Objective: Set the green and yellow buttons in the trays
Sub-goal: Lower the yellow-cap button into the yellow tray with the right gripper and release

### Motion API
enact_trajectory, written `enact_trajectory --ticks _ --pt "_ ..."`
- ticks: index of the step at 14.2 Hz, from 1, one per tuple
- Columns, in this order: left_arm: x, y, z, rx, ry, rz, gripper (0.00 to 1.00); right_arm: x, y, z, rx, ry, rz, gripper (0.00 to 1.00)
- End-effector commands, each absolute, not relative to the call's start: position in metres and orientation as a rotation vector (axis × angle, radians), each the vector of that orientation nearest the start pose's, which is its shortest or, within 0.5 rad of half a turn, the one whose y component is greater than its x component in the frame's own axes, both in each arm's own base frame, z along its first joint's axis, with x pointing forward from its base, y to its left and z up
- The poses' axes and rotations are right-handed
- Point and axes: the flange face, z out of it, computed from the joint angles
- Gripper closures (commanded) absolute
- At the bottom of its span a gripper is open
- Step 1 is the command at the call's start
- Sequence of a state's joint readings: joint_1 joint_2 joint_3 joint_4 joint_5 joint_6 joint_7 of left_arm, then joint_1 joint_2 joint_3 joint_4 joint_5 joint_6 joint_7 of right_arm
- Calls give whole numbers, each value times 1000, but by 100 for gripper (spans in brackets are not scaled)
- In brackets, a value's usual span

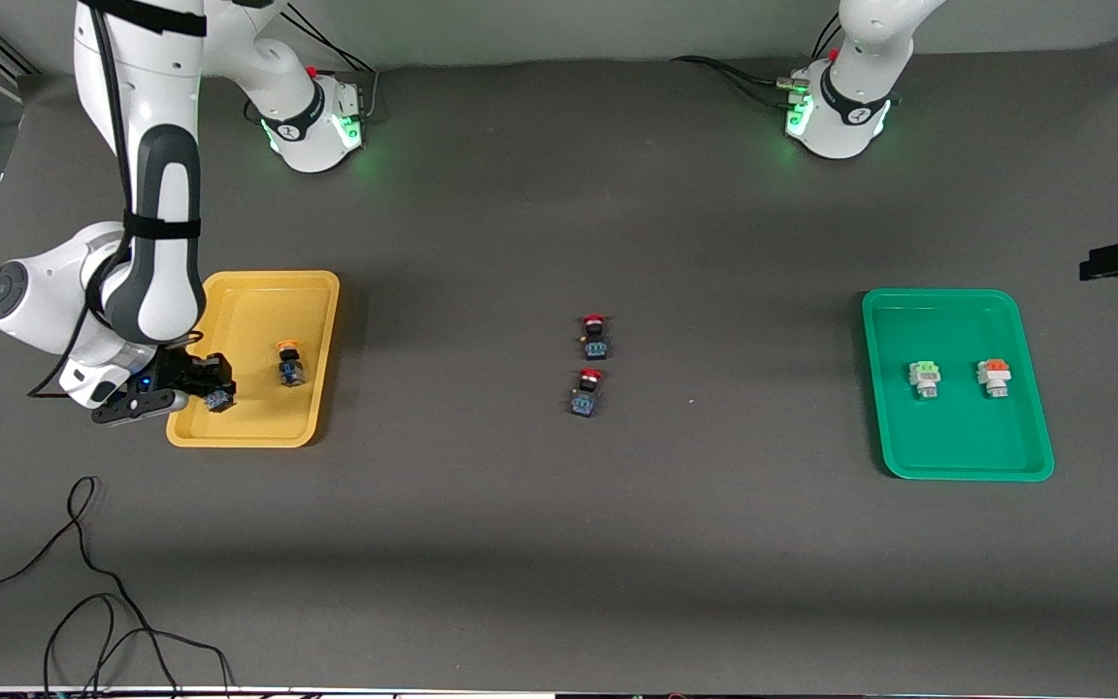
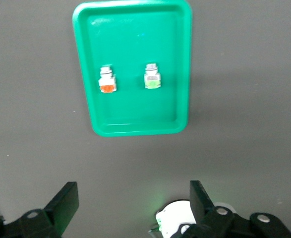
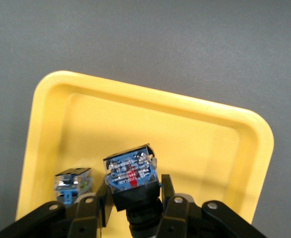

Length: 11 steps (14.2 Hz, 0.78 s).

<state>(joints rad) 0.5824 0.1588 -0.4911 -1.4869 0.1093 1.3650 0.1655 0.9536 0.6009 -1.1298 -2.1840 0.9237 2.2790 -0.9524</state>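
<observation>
Gripping a black-and-blue button (image 3: 131, 176) in my right gripper (image 1: 214, 388), I hung low over the yellow tray (image 1: 312, 291), at its end nearer the right arm's edge of the table. My fingers (image 3: 171, 208) were clenched on its body; the right wrist view showed its blue underside and little terminals facing the camera, while its cap was hidden from me. The button hung clear of the tray floor.

Beside it, a second button (image 1: 289, 364) with a yellow-orange cap lay in the same tray, toward the table's middle. The right wrist view caught its clear-and-blue body (image 3: 73, 182) just beside my fingers.

Out on the bare mat, around mid-table, two red-capped buttons sat one in front of the other: one (image 1: 595, 337) farther from the front camera, the other (image 1: 586, 393) nearer, close together but apart.

Over at the left arm's end, the green tray (image 1: 947, 476) held two white-bodied buttons side by side and apart: a green-capped one (image 1: 926, 378) toward the table's middle and an orange-capped one (image 1: 993, 377) toward the table's end. Both showed in the left wrist view too.

My left gripper (image 2: 130, 208) waited high above the mat near the green tray (image 2: 135, 130), its fingers (image 2: 66, 201) spread wide and holding nothing. Black cables (image 1: 83, 582) trailed across the mat's near corner.
</observation>
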Motion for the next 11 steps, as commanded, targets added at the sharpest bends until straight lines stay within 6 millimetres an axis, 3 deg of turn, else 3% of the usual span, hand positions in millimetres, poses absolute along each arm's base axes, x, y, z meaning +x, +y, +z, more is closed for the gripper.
enact_trajectory --ticks 1,2,3,5,8,11 --pt "550 55 588 -3126 132 358 0 539 -76 239 -3029 -292 -150 100" --pt "547 46 592 -3131 147 335 0 539 -75 238 -3026 -294 -147 26" --pt "544 35 594 -3127 171 321 0 539 -73 238 -3021 -295 -149 0" --pt "540 13 599 -3118 206 285 0 539 -72 239 -3015 -297 -150 0" --pt "539 -3 603 -3119 188 270 0 540 -69 244 -3006 -279 -163 0" --pt "539 -17 611 -3159 132 242 0 538 -77 264 -2940 -228 -142 0"
